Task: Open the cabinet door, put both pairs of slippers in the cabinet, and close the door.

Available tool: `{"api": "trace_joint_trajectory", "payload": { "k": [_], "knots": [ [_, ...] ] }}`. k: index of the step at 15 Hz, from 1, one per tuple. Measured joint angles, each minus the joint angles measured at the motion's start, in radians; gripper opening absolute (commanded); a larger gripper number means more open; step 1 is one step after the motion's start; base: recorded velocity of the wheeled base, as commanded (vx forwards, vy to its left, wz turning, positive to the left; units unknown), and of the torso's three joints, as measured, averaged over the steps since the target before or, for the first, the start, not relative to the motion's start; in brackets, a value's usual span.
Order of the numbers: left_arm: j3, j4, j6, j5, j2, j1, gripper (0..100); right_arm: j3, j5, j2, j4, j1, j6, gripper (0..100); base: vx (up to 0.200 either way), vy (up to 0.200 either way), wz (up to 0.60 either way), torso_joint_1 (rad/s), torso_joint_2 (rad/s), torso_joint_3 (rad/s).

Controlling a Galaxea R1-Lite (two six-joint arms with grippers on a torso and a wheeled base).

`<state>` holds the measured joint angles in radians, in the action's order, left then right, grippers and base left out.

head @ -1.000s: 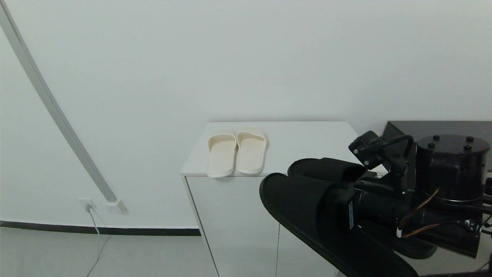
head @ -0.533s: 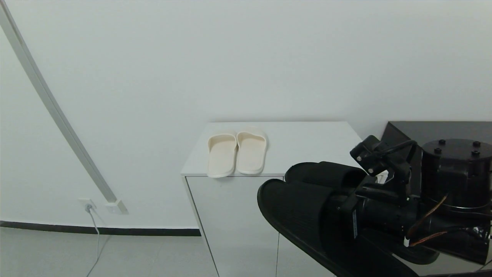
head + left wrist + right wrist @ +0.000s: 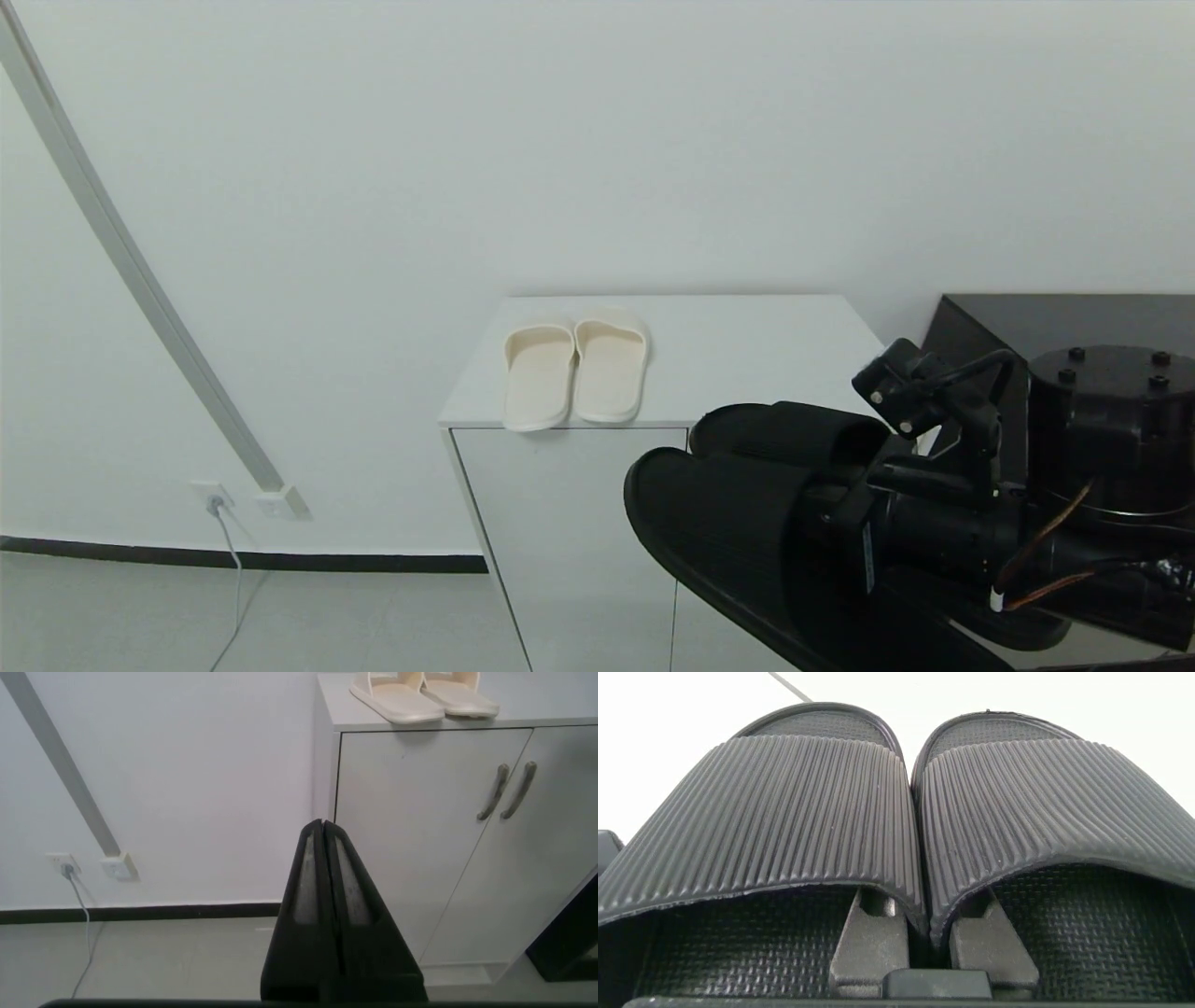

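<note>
Right jaws tight on black slippers

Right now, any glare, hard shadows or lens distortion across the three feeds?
Head view: soft even light, no glare on the cabinet top; wall trunking bows, so wide-angle distortion there; black slippers read as a dark mass. Left wrist view: trunking runs straight; cream slippers cast faint shadow. Right wrist view: strap ribs well lit, deep shadow beneath around the right end effector.
</note>
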<state>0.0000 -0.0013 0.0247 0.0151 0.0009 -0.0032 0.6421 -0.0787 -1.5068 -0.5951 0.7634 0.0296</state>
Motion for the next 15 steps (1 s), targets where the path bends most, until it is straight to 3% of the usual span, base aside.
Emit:
{"api": "trace_joint_trajectory", "payload": {
  "k": [4, 15],
  "knots": [
    [0.0, 0.0, 0.0, 0.0, 0.0, 0.0, 0, -0.005, 0.0, -0.001, 0.0, 0.006, 0.001, 0, 0.0, 0.0, 0.0, -0.121, 0.29, 0.156],
    [0.0, 0.0, -0.005, 0.001, 0.0, 0.0, 0, -0.018, 0.0, -0.002, 0.0, 0.011, -0.001, 0, 0.0, 0.0, 0.0, -0.214, 0.53, 0.316]
  ]
}}
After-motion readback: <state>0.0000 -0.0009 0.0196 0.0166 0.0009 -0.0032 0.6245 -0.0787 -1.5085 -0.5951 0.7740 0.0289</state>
